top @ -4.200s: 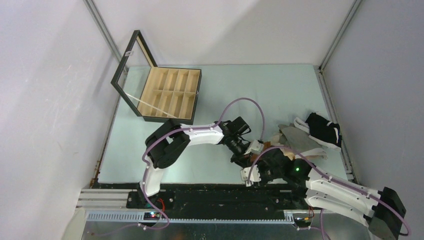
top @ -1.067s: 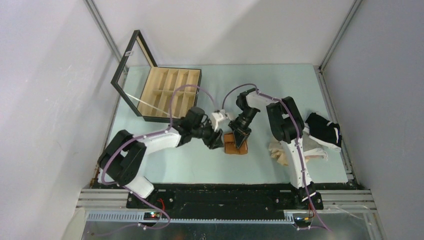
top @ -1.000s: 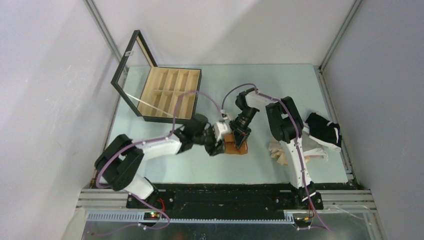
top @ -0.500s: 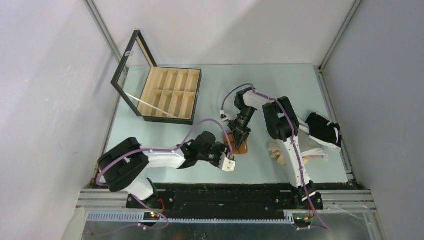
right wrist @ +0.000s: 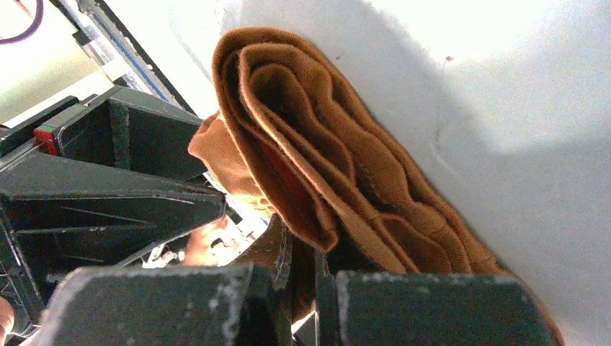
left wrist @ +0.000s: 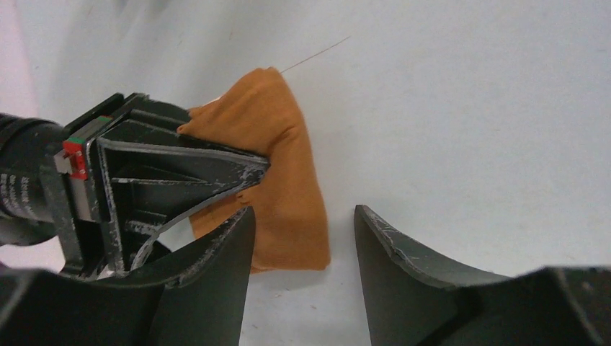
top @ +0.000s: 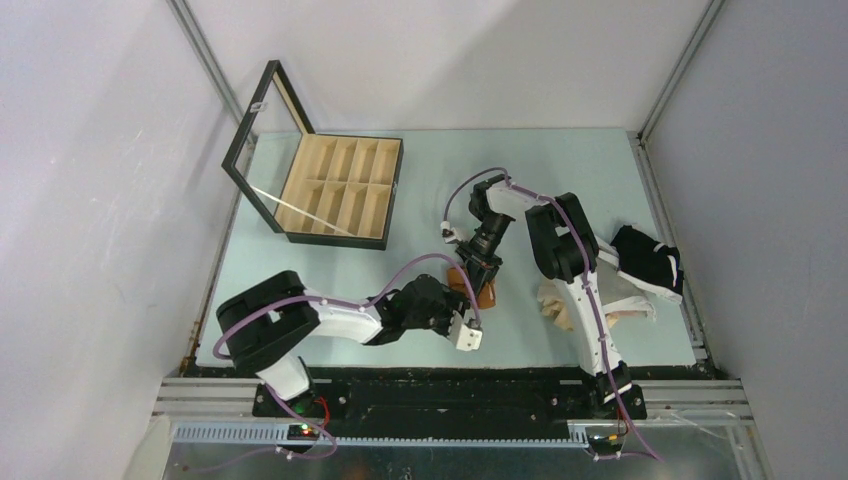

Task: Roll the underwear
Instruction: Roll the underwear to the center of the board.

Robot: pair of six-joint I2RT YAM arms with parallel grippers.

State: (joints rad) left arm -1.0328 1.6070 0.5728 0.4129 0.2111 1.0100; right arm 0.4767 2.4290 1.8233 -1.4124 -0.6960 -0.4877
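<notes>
We see a pale green surface point(top: 560, 180) boxed in by plain white walls point(top: 450, 60) on three sides. Slim metal posts point(top: 205, 60) run up the far corners. A black rail point(top: 450, 395) and grey trunking point(top: 400, 435) line the near edge. The light is soft and even.

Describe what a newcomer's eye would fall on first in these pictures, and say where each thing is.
The rust-brown underwear, folded into a thick wad near the middle of the table, stands out, with the right pincer shut on it. The left pincer hangs open at its near end. An open wooden box with compartments sits far left, and more garments lie heaped at the right edge.
</notes>
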